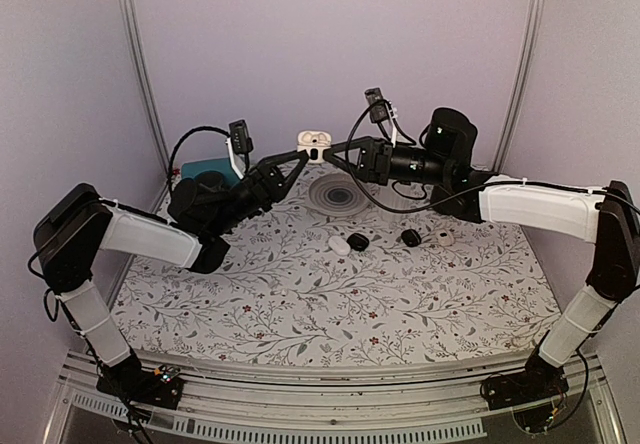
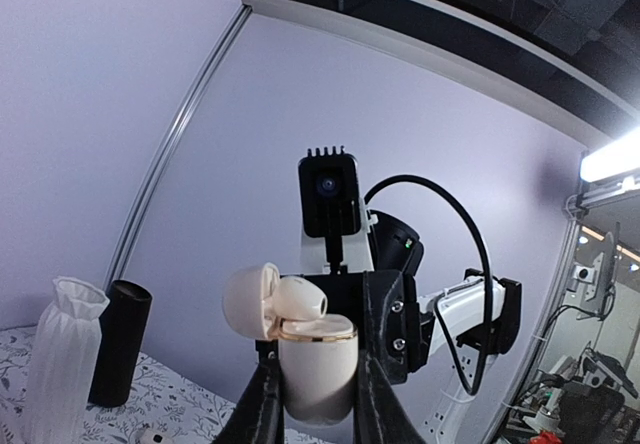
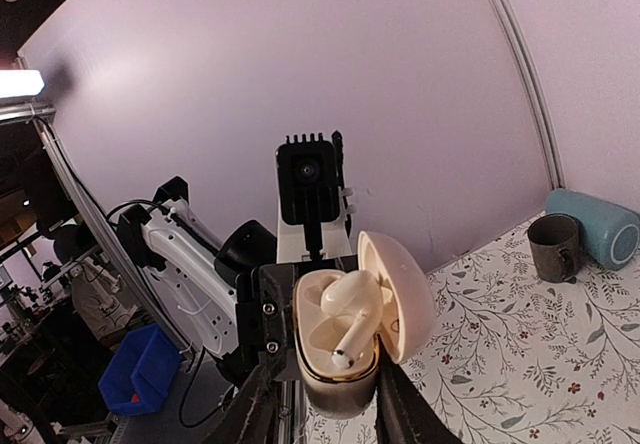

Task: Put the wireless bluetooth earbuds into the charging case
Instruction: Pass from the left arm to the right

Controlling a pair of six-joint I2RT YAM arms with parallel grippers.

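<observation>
Hanging above the far middle of the desk (image 1: 300, 304), the charging case (image 1: 314, 146) has its lid open with one earbud (image 3: 350, 299) lying inside. The left tool (image 1: 299, 160) pinches its body. The right tool (image 1: 331, 150) flanks it, though I cannot tell whether it grips.

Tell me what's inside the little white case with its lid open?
One white earbud lies in the open case, stem showing. The case wall hides the well bottoms, so I cannot tell if a second earbud is there.
</observation>
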